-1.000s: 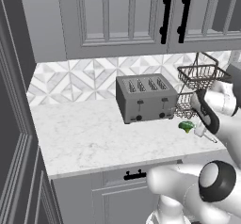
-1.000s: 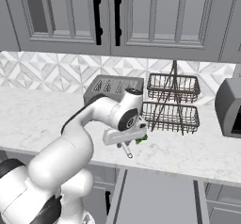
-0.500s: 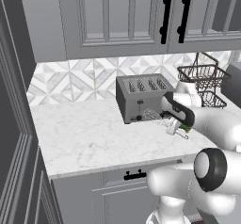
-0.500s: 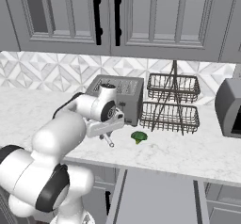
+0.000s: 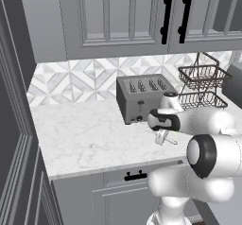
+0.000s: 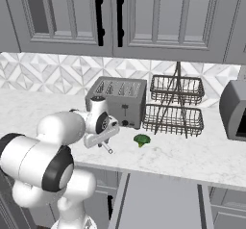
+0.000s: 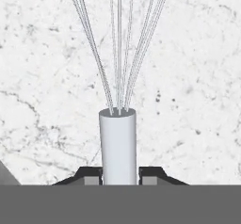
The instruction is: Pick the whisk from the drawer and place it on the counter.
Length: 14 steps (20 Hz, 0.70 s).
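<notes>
Gripper (image 7: 120,177) sits at the bottom middle of the hand view, and its two dark fingertips (image 7: 89,173) are squeezed tight on the handle of the whisk (image 7: 118,138). The handle stands straight up between them. The thin wires fan out from its top toward the upper edge of the picture. So the long way of the whisk runs across the way the gripper points.

Behind the wires is the counter (image 7: 42,77), white with small grey veins. I cannot tell if the wire tips touch it.

In the left base view the gripper (image 5: 163,135) is in the middle right of the picture, and the whisk (image 5: 166,137) hangs under it, over the counter (image 5: 85,134). The toaster (image 5: 142,96) is just behind it, and the black wire rack (image 5: 201,84) is at the right.

In the right base view the whisk (image 6: 106,146) pokes out low in the middle left, with the counter (image 6: 192,160) under it. A small green thing (image 6: 141,139) lies near it on the right. The open drawer (image 6: 158,199) is at the bottom middle of the picture.

I think the whisk is out of the drawer and now only has to go down and be let go
</notes>
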Motion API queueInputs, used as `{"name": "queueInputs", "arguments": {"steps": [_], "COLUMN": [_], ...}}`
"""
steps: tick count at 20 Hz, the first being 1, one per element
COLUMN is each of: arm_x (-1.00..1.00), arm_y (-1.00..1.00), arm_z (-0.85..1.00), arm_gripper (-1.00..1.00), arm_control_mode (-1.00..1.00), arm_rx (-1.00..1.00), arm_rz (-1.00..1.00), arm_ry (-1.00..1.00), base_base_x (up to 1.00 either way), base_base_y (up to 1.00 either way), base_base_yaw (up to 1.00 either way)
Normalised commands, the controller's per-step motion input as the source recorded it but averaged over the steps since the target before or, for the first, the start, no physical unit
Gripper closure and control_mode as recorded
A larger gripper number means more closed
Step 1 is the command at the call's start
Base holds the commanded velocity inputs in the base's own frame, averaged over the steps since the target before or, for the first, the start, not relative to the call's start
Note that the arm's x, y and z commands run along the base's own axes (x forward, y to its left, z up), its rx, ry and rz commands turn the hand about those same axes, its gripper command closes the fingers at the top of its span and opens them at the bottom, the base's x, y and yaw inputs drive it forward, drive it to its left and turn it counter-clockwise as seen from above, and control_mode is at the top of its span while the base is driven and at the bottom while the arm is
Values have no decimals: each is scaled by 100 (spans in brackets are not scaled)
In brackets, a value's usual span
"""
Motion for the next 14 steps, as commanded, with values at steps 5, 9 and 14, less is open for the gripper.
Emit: {"name": "queueInputs", "arguments": {"steps": [5,9,14], "arm_x": [34,15,0], "arm_y": [14,1,0], "arm_z": [-38,-2,0], "arm_gripper": [100,-100,-100], "arm_control_mode": [-100,-100,-100], "arm_rx": [-1,0,0], "arm_rz": [8,4,0], "arm_ry": [0,0,0], "base_base_x": [0,0,0], "base_base_y": [0,0,0], "base_base_yaw": [0,0,0]}}
